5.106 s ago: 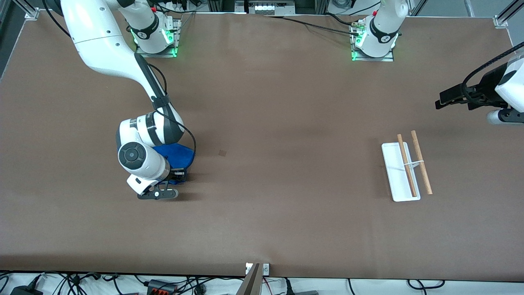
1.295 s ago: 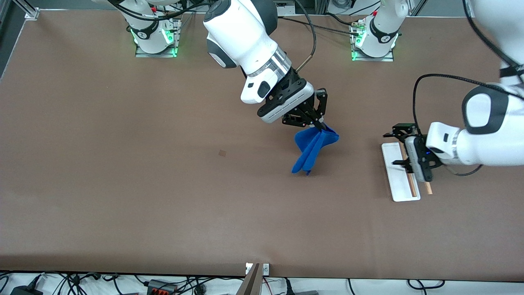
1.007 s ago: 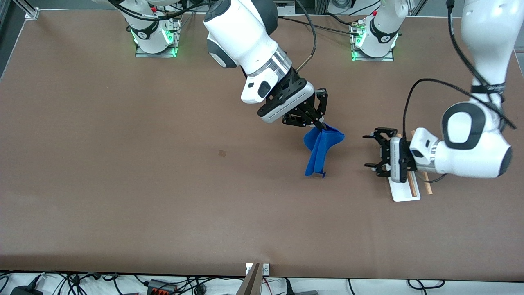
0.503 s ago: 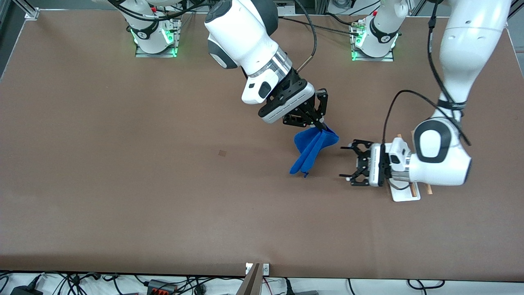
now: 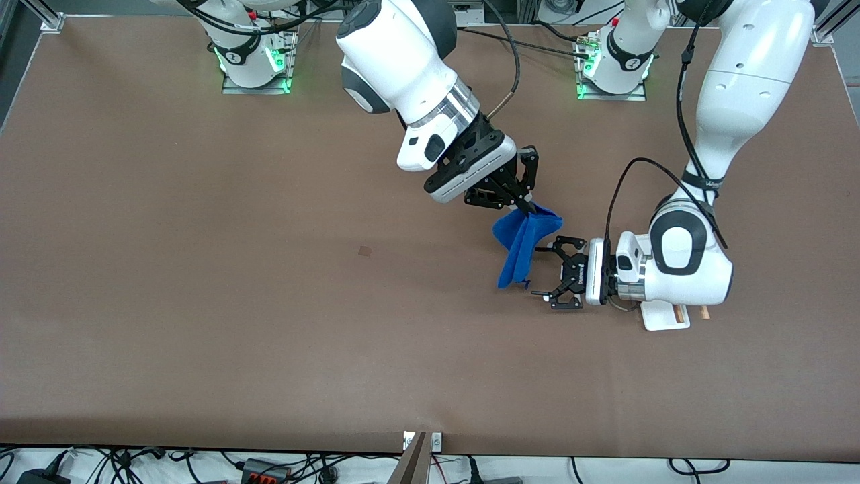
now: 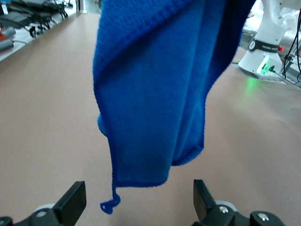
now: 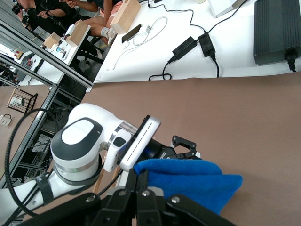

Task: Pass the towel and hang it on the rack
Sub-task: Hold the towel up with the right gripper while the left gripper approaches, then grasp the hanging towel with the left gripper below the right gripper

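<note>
The blue towel [image 5: 521, 249] hangs in folds from my right gripper [image 5: 529, 207], which is shut on its top corner above the table's middle. My left gripper [image 5: 537, 270] is open, lying level, with its fingers pointing at the towel's lower part. In the left wrist view the towel [image 6: 155, 94] hangs just ahead of the open left gripper [image 6: 138, 207], not touched by either finger. The right wrist view shows the right gripper [image 7: 142, 181] pinching the towel [image 7: 197, 183]. The rack [image 5: 662, 317] is mostly hidden under the left arm's wrist; only the end of its white base and its rod tips show.
The brown table [image 5: 269, 302] is bare around the arms. The left arm's white wrist [image 5: 678, 269] hangs over the rack. Cables and power bricks [image 7: 193, 44] lie off the table's edge at the front camera's side.
My left gripper has moved from over the rack toward the towel and now reaches its lower part. The right gripper has lifted the towel off the table and brought it over the table's middle.
</note>
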{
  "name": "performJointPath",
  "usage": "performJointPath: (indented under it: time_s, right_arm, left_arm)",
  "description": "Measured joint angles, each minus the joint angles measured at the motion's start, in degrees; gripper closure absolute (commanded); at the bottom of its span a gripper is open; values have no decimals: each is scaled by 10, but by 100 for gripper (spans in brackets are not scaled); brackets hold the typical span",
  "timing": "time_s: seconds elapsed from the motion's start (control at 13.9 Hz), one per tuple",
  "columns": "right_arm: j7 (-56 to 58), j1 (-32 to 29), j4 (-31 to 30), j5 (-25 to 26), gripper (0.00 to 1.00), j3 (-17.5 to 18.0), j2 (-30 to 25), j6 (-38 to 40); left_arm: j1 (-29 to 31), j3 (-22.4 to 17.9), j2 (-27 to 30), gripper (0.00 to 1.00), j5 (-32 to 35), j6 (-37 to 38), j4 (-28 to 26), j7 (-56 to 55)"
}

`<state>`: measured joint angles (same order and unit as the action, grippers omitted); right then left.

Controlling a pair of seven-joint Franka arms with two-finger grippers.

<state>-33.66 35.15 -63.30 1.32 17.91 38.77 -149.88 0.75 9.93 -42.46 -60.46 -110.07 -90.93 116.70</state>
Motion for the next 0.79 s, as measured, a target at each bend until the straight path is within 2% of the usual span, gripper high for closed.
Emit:
performJointPath:
  time_s: [0.5,0.58,0.65,0.72,0.79]
  right_arm:
    - [0,0,0,0,100,0,1,-1]
    - [0,0,0,0,100,0,1,-1]
    - [0,0,0,0,100,0,1,-1]
    - [0,0,0,0,100,0,2,-1]
    - [0,0,0,0,100,0,2,-1]
  left_arm:
    - [-32,7,-3,2,-52,-41,-9,18]
    - [-39,7,-3,9,-63,-48,-9,19]
    - [-47,7,-3,25,-70,-58,-8,19]
    - [-54,8,-2,51,-73,-72,-7,19]
    - [-60,8,-2,65,-74,-83,-6,19]
